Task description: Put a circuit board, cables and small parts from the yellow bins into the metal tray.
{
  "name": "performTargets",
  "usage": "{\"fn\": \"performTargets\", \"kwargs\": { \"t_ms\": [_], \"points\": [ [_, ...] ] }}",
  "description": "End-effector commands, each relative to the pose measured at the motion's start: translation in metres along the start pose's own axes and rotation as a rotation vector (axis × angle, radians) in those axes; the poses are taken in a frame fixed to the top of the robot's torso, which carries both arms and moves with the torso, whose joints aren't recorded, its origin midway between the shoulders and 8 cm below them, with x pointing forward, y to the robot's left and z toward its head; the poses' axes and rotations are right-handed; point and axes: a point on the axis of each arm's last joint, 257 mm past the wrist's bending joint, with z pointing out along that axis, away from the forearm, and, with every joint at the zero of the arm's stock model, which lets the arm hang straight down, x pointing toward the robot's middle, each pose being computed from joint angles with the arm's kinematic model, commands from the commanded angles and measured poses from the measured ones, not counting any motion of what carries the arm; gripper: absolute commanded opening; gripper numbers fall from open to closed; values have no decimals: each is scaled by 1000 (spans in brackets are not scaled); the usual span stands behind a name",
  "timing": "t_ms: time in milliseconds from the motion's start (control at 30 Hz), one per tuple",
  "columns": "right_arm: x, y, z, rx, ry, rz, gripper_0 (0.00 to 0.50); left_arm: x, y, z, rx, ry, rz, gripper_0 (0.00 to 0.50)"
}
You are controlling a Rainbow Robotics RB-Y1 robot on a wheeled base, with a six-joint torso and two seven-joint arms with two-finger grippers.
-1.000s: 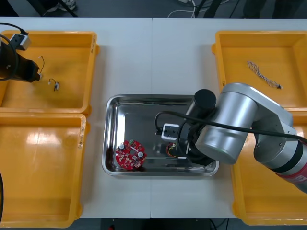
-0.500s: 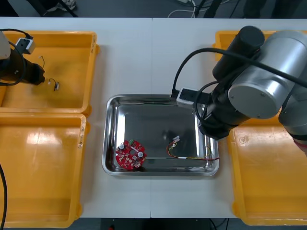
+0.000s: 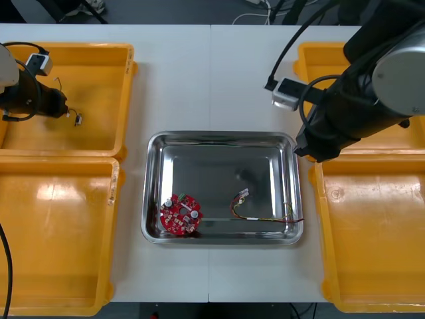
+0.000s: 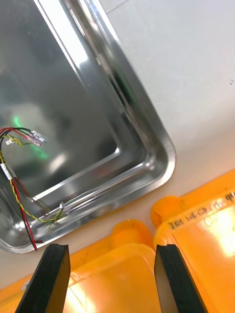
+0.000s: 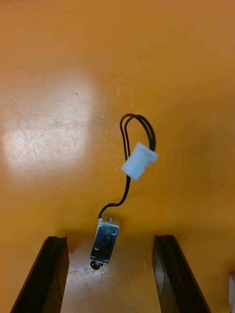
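A shiny metal tray (image 3: 222,138) holds a round red circuit board (image 3: 180,214) and a red and yellow cable (image 3: 255,211). My right arm (image 3: 345,113) hangs over the tray's far right corner. Its gripper (image 4: 110,279) is open and holds nothing, above the gap between the tray corner (image 4: 161,146) and the right bins; the cable (image 4: 14,190) lies off to one side. In the far left yellow bin (image 3: 99,50), my left gripper (image 5: 112,276) is open just above a small metal part (image 5: 104,239) with a black cable and white plug (image 5: 139,160). In the front view, that part (image 3: 78,119) lies just beside the left gripper (image 3: 58,106).
Another small wired part (image 3: 58,82) lies farther back in the same bin. The near left bin (image 3: 56,232) and near right bin (image 3: 372,239) flank the tray. Two orange bin corners (image 4: 205,234) meet close under the right fingers.
My right arm has risen out of the tray and swung back toward the right bins, leaving the red and yellow cable inside. The left gripper has edged toward the small part.
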Motion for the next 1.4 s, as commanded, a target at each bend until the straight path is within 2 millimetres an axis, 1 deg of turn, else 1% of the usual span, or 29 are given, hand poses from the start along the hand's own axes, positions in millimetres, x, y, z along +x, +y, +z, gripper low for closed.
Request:
{"fn": "performTargets", "kwargs": {
  "t_ms": [33,67,133,200,267,333,567,733,900,967,1000,1233,1367,1400],
  "points": [
    [1,-51,-36,46,-58,138,500,-35,-15,-10,8,-58,161,500],
    [2,-55,-38,48,-60,152,500,-35,-15,-11,7,-59,159,500],
    [9,-71,-46,66,-64,202,500,-35,-15,-10,7,-58,162,500],
    [15,-82,-51,80,-66,240,500,-34,-15,-9,6,-55,164,498],
    [19,-89,-54,89,-67,270,500,-32,-15,-9,4,-51,167,384],
    [24,-97,-58,100,-69,305,500,-32,-15,-9,5,-52,168,1],
    [29,-123,-69,148,-79,398,500,-31,-15,-8,6,-48,168,0],
    [43,-140,-71,156,-73,491,500,-29,-14,-9,8,-37,168,0],
    [55,-155,-73,158,-72,570,500,-24,-1,-18,-4,-9,182,0],
    [62,-164,-74,158,-71,610,500,-24,5,-28,-8,9,193,0],
    [63,-166,-75,155,-71,621,500,-24,7,-31,-8,13,194,0],
    [85,-182,-81,168,-73,709,500,-25,21,-71,-2,65,197,0],
    [96,-190,-86,204,-52,728,500,-24,25,-90,-9,92,203,0],
    [98,-191,-86,208,-49,735,500,-24,24,-92,-10,95,204,0]
  ]
}}
